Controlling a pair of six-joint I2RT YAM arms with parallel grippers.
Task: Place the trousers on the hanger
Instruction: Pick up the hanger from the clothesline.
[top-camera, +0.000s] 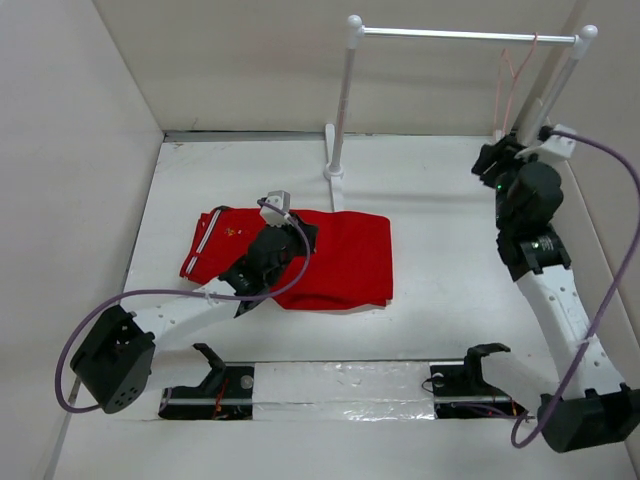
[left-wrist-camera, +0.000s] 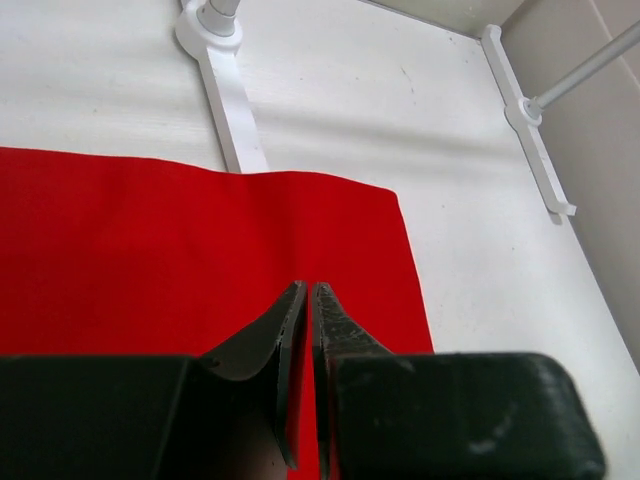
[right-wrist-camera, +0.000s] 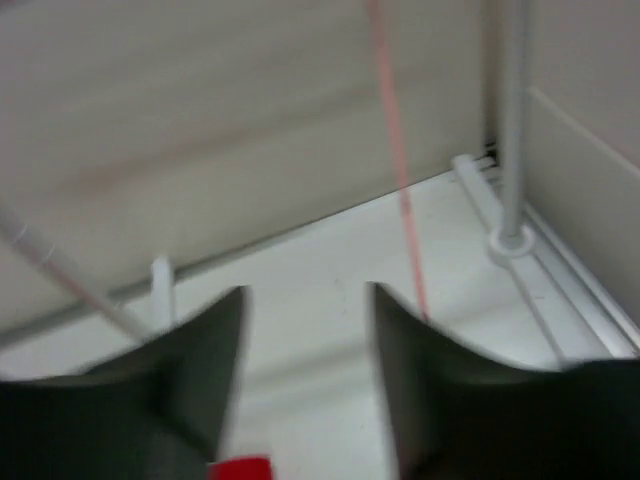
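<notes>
The red trousers (top-camera: 340, 258) lie folded flat on the white table, left of centre; their white stripe trim shows at the left end. My left gripper (top-camera: 268, 262) sits low over them. In the left wrist view its jaws (left-wrist-camera: 307, 292) are shut to a thin slit above flat red cloth (left-wrist-camera: 150, 250), with no pucker at the tips. The pale pink hanger (top-camera: 512, 72) hangs from the bar at the far right. My right gripper (top-camera: 492, 160) is raised beside it, open and empty. In the blurred right wrist view (right-wrist-camera: 305, 300) a pink hanger wire (right-wrist-camera: 398, 170) runs just past the right finger.
A rack with white posts (top-camera: 345, 100) and a silver bar (top-camera: 460, 36) stands at the back; its feet show in the left wrist view (left-wrist-camera: 225, 90). The right post (right-wrist-camera: 512, 120) is close to my right gripper. Walls enclose the table on three sides.
</notes>
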